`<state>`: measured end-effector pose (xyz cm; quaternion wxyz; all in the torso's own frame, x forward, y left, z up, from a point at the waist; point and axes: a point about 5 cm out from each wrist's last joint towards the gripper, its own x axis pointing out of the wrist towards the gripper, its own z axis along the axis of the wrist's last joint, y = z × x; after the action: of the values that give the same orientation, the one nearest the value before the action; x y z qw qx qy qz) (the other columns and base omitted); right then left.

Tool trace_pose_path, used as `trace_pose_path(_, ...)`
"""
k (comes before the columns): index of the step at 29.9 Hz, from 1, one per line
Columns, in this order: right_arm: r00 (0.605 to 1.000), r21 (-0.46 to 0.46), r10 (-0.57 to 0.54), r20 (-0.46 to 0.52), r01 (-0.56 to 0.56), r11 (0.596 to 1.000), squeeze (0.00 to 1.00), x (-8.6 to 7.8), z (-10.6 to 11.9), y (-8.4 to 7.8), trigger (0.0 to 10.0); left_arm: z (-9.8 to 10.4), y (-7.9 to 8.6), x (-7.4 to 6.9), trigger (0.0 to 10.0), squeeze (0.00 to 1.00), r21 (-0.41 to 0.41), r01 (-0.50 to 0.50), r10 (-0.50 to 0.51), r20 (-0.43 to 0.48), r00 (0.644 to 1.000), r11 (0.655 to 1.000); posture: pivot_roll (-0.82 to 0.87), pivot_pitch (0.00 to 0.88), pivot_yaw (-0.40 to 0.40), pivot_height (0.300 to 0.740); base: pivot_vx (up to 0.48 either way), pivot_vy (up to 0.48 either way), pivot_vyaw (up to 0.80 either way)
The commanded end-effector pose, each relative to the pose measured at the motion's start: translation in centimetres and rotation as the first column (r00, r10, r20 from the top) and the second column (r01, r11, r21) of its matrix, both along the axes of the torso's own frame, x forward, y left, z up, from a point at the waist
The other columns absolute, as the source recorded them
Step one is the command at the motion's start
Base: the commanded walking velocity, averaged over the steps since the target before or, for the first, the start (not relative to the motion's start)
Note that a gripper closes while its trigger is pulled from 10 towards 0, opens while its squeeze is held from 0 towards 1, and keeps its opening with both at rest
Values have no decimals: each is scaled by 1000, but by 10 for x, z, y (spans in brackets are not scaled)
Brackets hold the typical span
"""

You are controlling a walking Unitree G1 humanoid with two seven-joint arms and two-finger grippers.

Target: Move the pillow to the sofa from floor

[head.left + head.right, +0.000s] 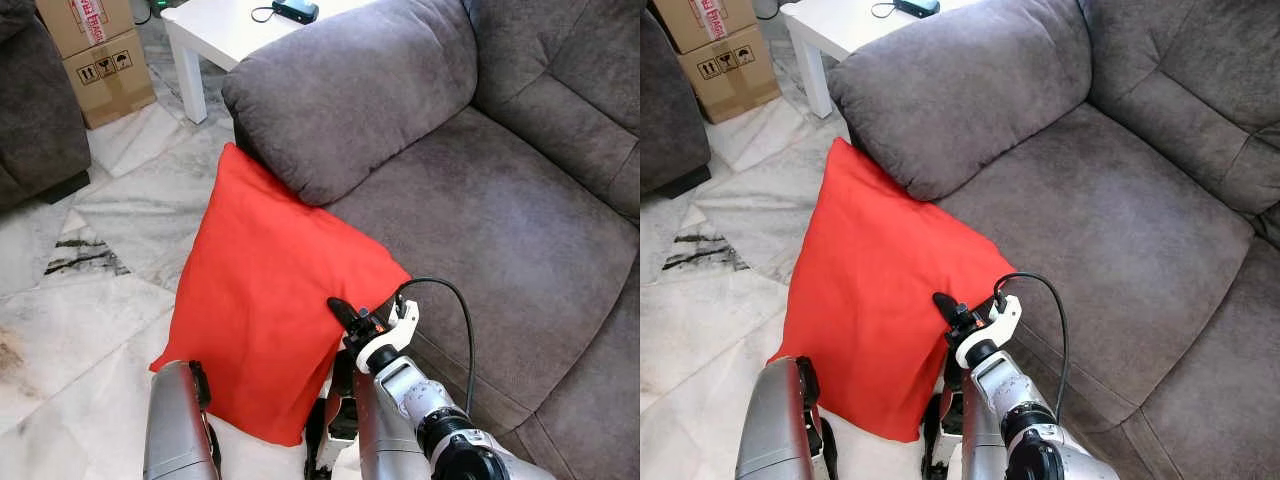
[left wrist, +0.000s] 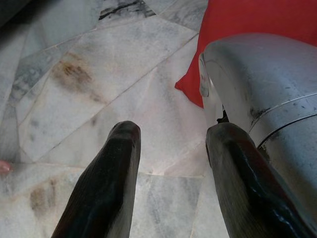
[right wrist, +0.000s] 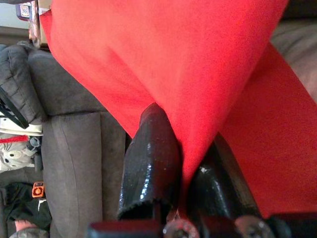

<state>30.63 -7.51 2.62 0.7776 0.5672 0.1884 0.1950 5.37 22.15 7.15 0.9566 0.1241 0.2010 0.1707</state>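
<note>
Nearest us, our right gripper (image 3: 181, 171) pinches the near right edge of the red pillow (image 1: 265, 300), which stands on the floor (image 1: 90, 330) leaning against the sofa (image 1: 500, 220). Our left gripper (image 2: 171, 183) hangs open. We judge the seat lies right and farther off.

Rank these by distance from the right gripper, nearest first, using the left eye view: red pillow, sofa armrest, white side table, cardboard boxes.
From the right gripper:
1. Red pillow: pinched between its fingers, leaning on the sofa front.
2. Sofa armrest: just beyond the pillow's top.
3. White side table: behind the armrest.
4. Cardboard boxes: far upper left, on the floor.
</note>
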Motion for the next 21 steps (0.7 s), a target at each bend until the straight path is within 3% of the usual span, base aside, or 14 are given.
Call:
trace_pose_path(1, 1000, 15, -4, -29, 4, 1000, 0, -9, -9, 1, 0, -5, -1, -5, 10000, 0, -4, -12, 12, -44, 999, 1000, 267, 352, -222, 572, 0, 0, 0)
trace_pose_path(12, 1000, -8, 6, -17, -6, 1000, 0, -11, -10, 1, 0, -7, -1, 6, 10000, 0, -4, -6, 6, -20, 1000, 1000, 285, 318, -214, 572, 0, 0, 0)
trace_pose_path(16, 999, -71, 47, 16, -46, 996, 0, -12, -11, 0, 0, -9, 0, 14, 10000, 0, -6, 2, -2, -7, 1000, 1000, 288, 288, -211, 572, 0, 0, 0)
trace_pose_path(17, 997, -99, 68, 37, -64, 993, 0, -12, -11, -1, 10000, -10, 0, 19, 10000, 0, -7, 5, -5, 4, 1000, 1000, 290, 275, -209, 572, 0, 0, 0)
trace_pose_path(21, 993, -108, 92, 76, -83, 991, 0, -14, -10, -3, 10000, -12, 1, 32, 10000, 0, -6, 14, -14, 27, 1000, 1000, 291, 236, -204, 572, 0, 0, 0)
